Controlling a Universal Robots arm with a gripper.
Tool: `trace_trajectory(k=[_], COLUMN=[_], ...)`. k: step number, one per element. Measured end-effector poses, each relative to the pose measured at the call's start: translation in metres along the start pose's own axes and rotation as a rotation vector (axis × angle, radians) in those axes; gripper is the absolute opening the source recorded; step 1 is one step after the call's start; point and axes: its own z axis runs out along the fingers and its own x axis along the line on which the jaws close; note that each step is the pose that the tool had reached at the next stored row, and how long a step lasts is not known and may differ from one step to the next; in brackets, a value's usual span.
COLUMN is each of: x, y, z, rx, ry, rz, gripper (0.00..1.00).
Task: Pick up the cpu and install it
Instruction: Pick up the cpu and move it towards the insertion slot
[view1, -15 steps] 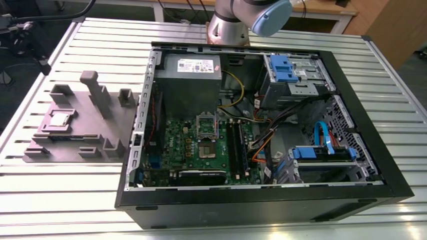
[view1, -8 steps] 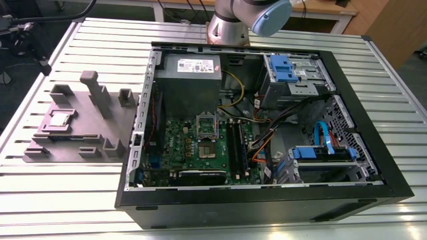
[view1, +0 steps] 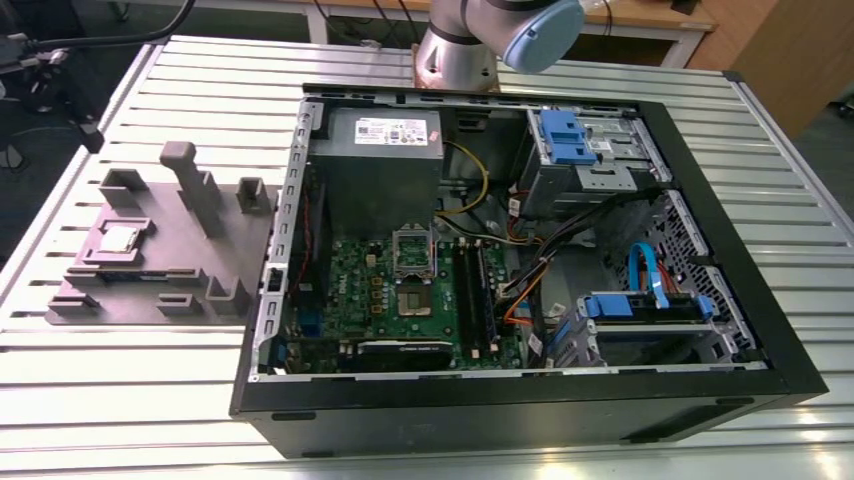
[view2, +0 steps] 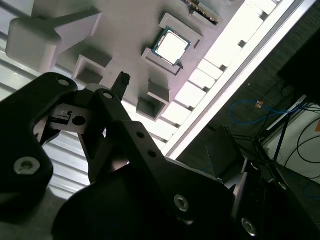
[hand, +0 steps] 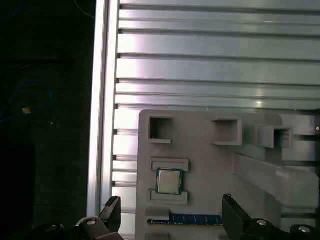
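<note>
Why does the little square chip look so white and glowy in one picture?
Second wrist view: light glares off the cpu, washing its metal top white; the table slats nearby blow out too. First wrist view: it looks duller grey.

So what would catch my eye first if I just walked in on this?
Probably the opened black computer case in the middle of the slatted table, its green motherboard exposed. On the exterior view's left sits a grey holder block carrying the cpu, a small silvery square. In the first wrist view the pincer hangs open over that block, near the chip, empty.
</note>
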Motion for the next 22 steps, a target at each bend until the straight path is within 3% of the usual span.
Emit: trace_trajectory(k=[10,12,22], x=[0.0,0.0,-0.0001], y=[-0.0001,-0.0005,-0.0007], z=[0.0022,0.008,0.0123], rx=[0.0,-0.0017,-0.0017], ry=[-0.0001,-0.0001,0.0002], rz=[0.0,0.0,0.0], gripper=[0.88,0.88,0.88])
